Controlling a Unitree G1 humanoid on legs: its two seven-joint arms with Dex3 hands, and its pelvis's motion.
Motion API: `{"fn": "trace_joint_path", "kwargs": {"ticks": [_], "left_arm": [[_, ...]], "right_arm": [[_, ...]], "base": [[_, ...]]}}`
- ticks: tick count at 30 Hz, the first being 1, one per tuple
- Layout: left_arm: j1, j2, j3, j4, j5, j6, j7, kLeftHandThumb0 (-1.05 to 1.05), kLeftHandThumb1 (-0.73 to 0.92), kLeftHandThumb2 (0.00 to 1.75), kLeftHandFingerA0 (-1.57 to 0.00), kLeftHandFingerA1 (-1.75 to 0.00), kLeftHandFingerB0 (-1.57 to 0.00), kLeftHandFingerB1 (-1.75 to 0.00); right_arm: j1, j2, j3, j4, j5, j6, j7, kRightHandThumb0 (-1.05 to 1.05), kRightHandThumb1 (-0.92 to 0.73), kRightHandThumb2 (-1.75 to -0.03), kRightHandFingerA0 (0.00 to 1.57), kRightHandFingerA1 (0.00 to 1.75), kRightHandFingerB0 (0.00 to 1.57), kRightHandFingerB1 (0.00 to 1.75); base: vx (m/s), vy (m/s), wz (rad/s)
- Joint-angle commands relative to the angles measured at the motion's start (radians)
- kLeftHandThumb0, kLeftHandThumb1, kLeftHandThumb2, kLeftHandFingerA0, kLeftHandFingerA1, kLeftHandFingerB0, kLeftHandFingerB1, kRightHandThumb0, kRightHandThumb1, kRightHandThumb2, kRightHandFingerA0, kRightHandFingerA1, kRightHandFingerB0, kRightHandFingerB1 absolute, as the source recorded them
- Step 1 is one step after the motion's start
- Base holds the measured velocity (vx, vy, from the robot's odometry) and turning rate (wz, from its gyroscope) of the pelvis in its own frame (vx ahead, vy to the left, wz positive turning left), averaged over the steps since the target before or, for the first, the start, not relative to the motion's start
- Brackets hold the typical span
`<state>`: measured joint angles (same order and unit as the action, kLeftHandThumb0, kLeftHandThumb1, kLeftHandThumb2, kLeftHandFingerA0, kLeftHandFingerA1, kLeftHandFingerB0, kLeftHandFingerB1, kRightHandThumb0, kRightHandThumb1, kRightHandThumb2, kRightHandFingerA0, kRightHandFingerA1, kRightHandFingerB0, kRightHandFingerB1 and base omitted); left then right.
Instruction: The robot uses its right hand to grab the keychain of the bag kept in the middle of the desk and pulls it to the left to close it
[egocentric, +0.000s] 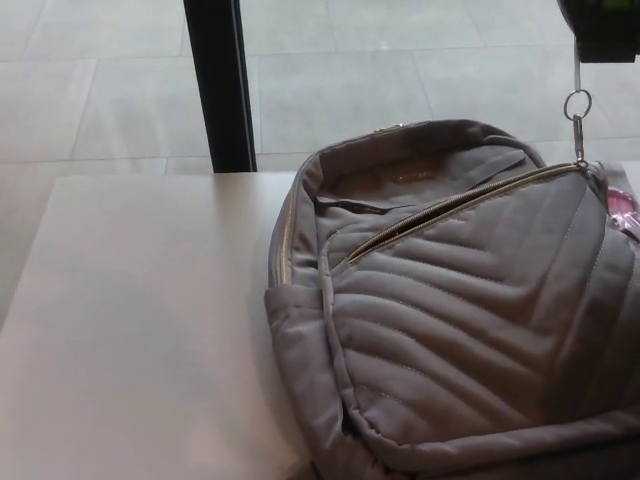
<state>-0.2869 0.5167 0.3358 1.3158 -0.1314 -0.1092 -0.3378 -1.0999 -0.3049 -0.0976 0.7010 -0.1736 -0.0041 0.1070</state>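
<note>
Grip is showing only in part: the right hand is sitting at the top right corner, cut off by the picture's edge. The keychain is hanging taut from it, so the hand is evidently clamping the strap's upper end, though single fingers are not standing out. Below the ring, the clasp is meeting the zip slider at the right end of the slanting zip, which is gaping across the grey bag lying toward the right of the white desk. The step is calling for a low, steady draw leftward along the zip's line rather than upward, which would risk lifting the bag. The left hand is not showing.
</note>
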Motion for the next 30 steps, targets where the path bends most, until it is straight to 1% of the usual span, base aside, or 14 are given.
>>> {"fn": "trace_joint_path", "kwargs": {"ticks": [1, 2, 3, 4, 6, 7, 9, 10, 11, 15, 16, 22, 23, 30], "left_arm": [[0.416, 0.054, 0.145, -1.393, 0.177, -0.051, 0.101, -0.75, 0.71, 0.56, 0.00, -0.91, 0.00, -1.01], [0.440, 0.085, 0.069, -1.205, 0.263, -0.068, 0.129, -0.62, 0.36, 1.01, -0.21, -0.82, -0.10, -0.74], [0.441, 0.095, 0.038, -1.113, 0.284, -0.103, 0.144, -0.62, 0.36, 1.01, -0.21, -0.82, -0.10, -0.74], [0.419, 0.113, -0.001, -1.009, 0.288, -0.114, 0.138, -0.75, 0.63, 0.45, -0.25, -1.60, -0.17, -1.45], [0.337, 0.169, -0.140, -0.675, 0.335, -0.146, 0.135, -0.73, 0.52, 0.64, -0.56, -1.45, -0.41, -1.39], [0.305, 0.181, -0.185, -0.584, 0.341, -0.129, 0.103, -0.77, 0.38, 0.92, -0.77, -1.15, -0.65, -1.05], [0.264, 0.188, -0.242, -0.463, 0.335, -0.101, 0.049, -0.73, 0.36, 0.91, -0.78, -1.11, -0.66, -1.00], [0.250, 0.186, -0.264, -0.425, 0.330, -0.080, 0.031, -0.73, 0.51, 0.60, -0.64, -1.26, -0.64, -1.09], [0.236, 0.186, -0.289, -0.351, 0.332, -0.111, 0.019, -0.81, 0.40, 0.96, -0.85, -1.09, -0.73, -1.00], [0.205, 0.173, -0.386, -0.238, 0.354, -0.077, 0.023, -0.72, 0.38, 0.90, -0.81, -0.97, -0.71, -0.92], [0.202, 0.166, -0.395, -0.216, 0.347, -0.079, 0.024, -0.68, 0.52, 0.56, -0.82, -1.03, -0.70, -0.96], [0.188, 0.136, -0.429, -0.131, 0.298, -0.093, 0.040, -0.68, 0.53, 0.62, -0.72, -1.09, -0.74, -0.94], [0.198, 0.128, -0.425, -0.118, 0.285, -0.101, 0.042, -0.67, 0.39, 0.93, -0.80, -1.00, -0.77, -0.90], [0.223, 0.120, -0.444, -0.070, 0.297, -0.114, 0.068, -0.60, 0.50, 0.67, -0.82, -1.02, -0.86, -0.89]], "right_arm": [[-0.085, 0.164, 0.055, -0.069, 0.017, 0.048, -0.084, -0.20, -0.41, -1.34, 1.02, 1.67, 0.85, 1.54], [-0.057, 0.209, 0.066, -0.085, 0.022, 0.062, -0.097, -0.21, -0.46, -1.26, 0.99, 1.70, 0.81, 1.54], [-0.041, 0.226, 0.079, -0.095, 0.011, 0.066, -0.106, -0.21, -0.46, -1.26, 0.99, 1.70, 0.81, 1.54], [-0.021, 0.255, 0.077, -0.106, 0.023, 0.076, -0.111, -0.24, -0.51, -1.15, 1.22, 1.39, 0.96, 1.23], [0.056, 0.348, 0.086, -0.142, 0.057, 0.104, -0.118, -0.14, -0.48, -1.25, 0.92, 1.75, 0.78, 1.60], [0.084, 0.382, 0.093, -0.147, 0.063, 0.112, -0.121, -0.11, -0.40, -1.34, 0.93, 1.75, 0.80, 1.59], [0.127, 0.419, 0.127, -0.138, 0.030, 0.104, -0.130, -0.12, -0.41, -1.34, 0.94, 1.75, 0.80, 1.60], [0.154, 0.442, 0.135, -0.130, 0.028, 0.084, -0.134, -0.12, -0.41, -1.34, 0.94, 1.75, 0.80, 1.61], [0.178, 0.465, 0.144, -0.115, 0.027, 0.059, -0.135, -0.14, -0.42, -1.33, 0.96, 1.75, 0.81, 1.60], [0.209, 0.513, 0.171, -0.118, -0.003, 0.082, -0.153, -0.12, -0.42, -1.43, 0.98, 1.75, 0.80, 1.58], [0.209, 0.519, 0.168, -0.106, 0.000, 0.069, -0.153, -0.15, -0.41, -1.45, 1.00, 1.75, 0.84, 1.58], [0.201, 0.582, 0.140, -0.089, 0.016, 0.103, -0.197, -0.16, -0.44, -1.47, 1.07, 1.75, 0.88, 1.56], [0.197, 0.602, 0.143, -0.095, 0.013, 0.135, -0.213, -0.18, -0.49, -1.28, 1.03, 1.75, 0.80, 1.59], [0.220, 0.648, 0.191, -0.068, 0.023, 0.128, -0.250, -0.15, -0.46, -1.34, 0.98, 1.75, 0.80, 1.63]], "base": [[0.00, 0.000, 0.00], [0.00, 0.000, 0.00], [0.00, 0.000, 0.00], [0.00, 0.000, 0.00], [0.00, 0.000, 0.00], [0.00, 0.000, 0.00], [0.00, 0.000, 0.00], [0.00, 0.000, 0.00], [0.00, 0.000, 0.00], [0.00, 0.000, 0.00], [0.00, 0.000, 0.00], [0.00, 0.000, 0.00], [0.00, 0.000, 0.00], [0.00, 0.000, 0.01]]}}
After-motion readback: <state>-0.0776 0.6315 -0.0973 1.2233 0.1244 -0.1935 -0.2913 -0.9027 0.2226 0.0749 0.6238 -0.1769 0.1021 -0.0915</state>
